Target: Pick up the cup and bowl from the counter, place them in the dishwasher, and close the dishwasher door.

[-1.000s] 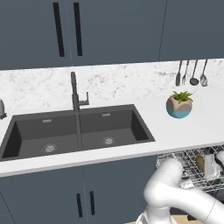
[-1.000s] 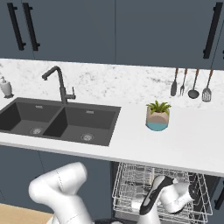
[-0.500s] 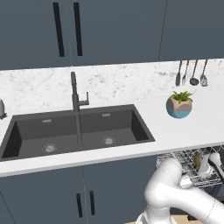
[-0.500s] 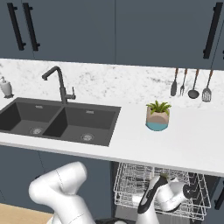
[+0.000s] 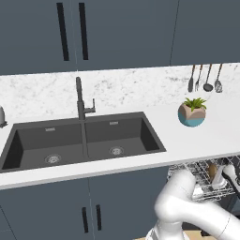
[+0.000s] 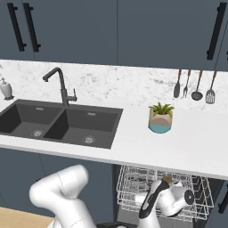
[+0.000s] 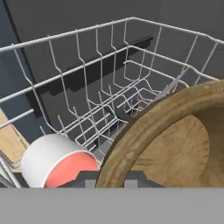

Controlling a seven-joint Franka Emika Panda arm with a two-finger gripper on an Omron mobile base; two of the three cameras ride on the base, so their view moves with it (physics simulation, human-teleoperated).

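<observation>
Two dishes show in the hand view: a white cup on its side in the dishwasher rack, with a red inside, at the lower left, and a big wooden bowl, held by its rim over the rack, that takes up the lower right. The bowl is cut off by the right edge and by the bottom of this view, so its full shape is not seen. The fingertips of the gripper are at the bowl's rim, and they are clamped on the bowl.

In the right base view the hand is low over the silver rack, below the edge of the counter. A small brown piece shows at the top of the hand; it is too small to say for sure what it is. In the left base view the rack is at the lower right corner, partly covered by the arm and cut off by the edge. The dishwasher door is hard to make out in any view.

On the counter stand a small plant pot and, at the far left, a soap bottle. Four utensils hang on the wall above. The dark sink with its black tap is to the left.
</observation>
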